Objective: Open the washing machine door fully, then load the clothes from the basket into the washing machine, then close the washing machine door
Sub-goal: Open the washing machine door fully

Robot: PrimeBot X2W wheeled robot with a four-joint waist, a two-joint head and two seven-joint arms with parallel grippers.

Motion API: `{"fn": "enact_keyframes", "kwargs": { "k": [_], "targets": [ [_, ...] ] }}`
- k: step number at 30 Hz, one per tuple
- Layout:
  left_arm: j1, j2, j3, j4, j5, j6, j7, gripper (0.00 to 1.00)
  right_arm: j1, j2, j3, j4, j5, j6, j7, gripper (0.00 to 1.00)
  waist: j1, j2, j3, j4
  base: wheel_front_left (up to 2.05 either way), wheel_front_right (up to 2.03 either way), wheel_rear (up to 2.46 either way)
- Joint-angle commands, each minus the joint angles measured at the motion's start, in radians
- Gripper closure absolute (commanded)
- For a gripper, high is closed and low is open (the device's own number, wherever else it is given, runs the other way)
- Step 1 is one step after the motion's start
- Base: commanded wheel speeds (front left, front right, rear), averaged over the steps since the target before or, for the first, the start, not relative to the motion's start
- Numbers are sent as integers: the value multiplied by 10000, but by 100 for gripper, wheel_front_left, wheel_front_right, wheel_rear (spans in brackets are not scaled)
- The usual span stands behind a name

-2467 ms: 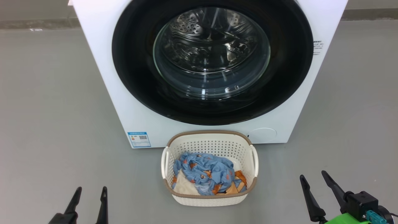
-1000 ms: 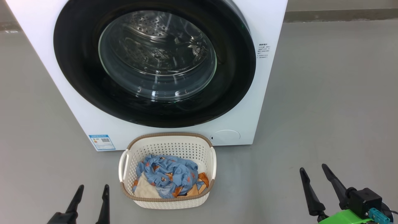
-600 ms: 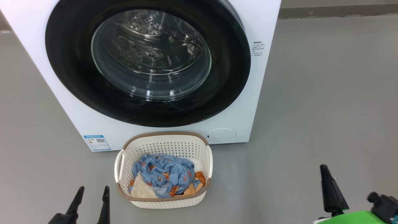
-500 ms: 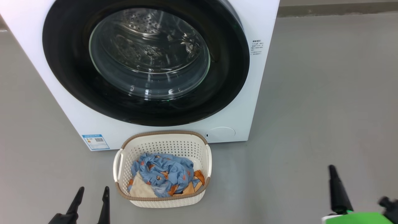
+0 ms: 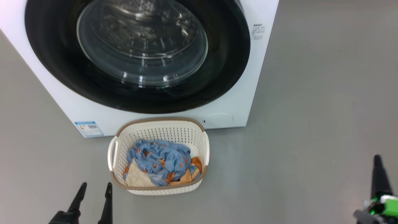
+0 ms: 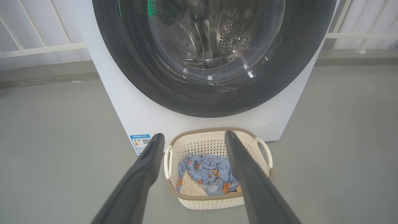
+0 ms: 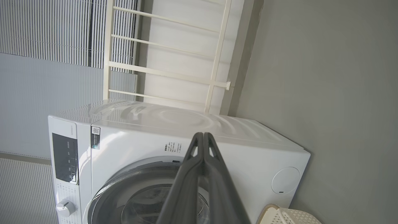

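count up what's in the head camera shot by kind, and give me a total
washing machine: 1
basket: 1
heap of clothes: 1 (single pieces can't be told apart)
blue sticker: 1
tools: 2 (left tool open, right tool shut)
total: 6

Bright, even light, barely any shadows. Small glints speckle the washing machine door (image 5: 136, 56). The right claw (image 5: 377, 160) at four o'clock is blurred.

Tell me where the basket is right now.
In the head view, the basket sits on the floor, left of centre, just in front of the washing machine.
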Motion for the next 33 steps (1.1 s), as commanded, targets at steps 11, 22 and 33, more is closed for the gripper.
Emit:
{"fn": "enact_keyframes", "kwargs": {
  "k": [11,22,33],
  "targets": [
    [-857,124,-257,-1541,-59,401,-65,0,-2798,-1129,-2638,915,2043,16,4096,100,0,0,2151,141,0,0,0],
    [-999,124,-561,-1982,276,598,-65,0,-5539,-1715,-4270,1853,1410,16,6322,100,0,0,3326,593,0,0,0],
    [-883,124,-542,-2154,583,684,-65,0,-7466,-2068,-4838,2045,1040,16,8105,100,0,0,4123,1038,0,0,0]
  ]
}}
